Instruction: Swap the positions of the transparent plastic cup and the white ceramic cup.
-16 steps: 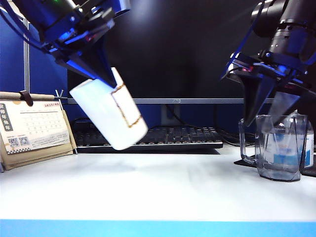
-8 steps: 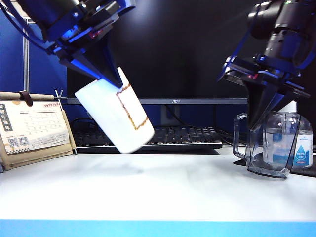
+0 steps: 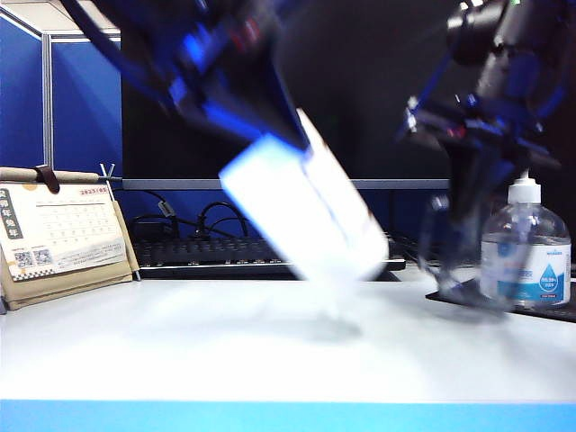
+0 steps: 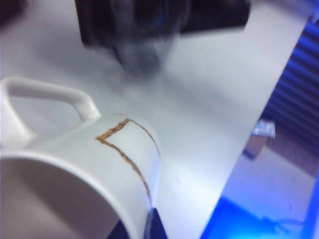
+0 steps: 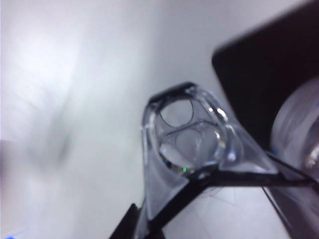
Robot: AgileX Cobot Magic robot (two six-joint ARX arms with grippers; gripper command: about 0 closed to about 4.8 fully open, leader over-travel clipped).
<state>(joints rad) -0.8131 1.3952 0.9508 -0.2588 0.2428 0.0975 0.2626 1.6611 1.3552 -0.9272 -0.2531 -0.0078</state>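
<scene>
The white ceramic cup [image 3: 306,211], with a brown-gold outline on its side, hangs tilted and blurred above the middle of the table. My left gripper [image 3: 290,135] is shut on its rim, and the left wrist view shows the white ceramic cup [image 4: 99,174] with the left gripper [image 4: 144,226] pinching its wall. To the right, the transparent plastic cup [image 3: 447,256] is blurred beside the pump bottle, and my right gripper [image 3: 461,202] is shut on its rim. In the right wrist view the transparent plastic cup [image 5: 187,137] is clamped by the right gripper [image 5: 144,219].
A clear pump bottle [image 3: 526,247] with a blue label stands on a black mat [image 3: 540,311] at the right. A keyboard [image 3: 207,252] and a monitor line the back. A desk calendar [image 3: 63,229] stands at the left. The table's front edge is blue.
My left arm swung the white cup rightward to the table's middle. My right gripper shut on the transparent cup's rim, then tilted it and shifted it left, away from the bottle.
</scene>
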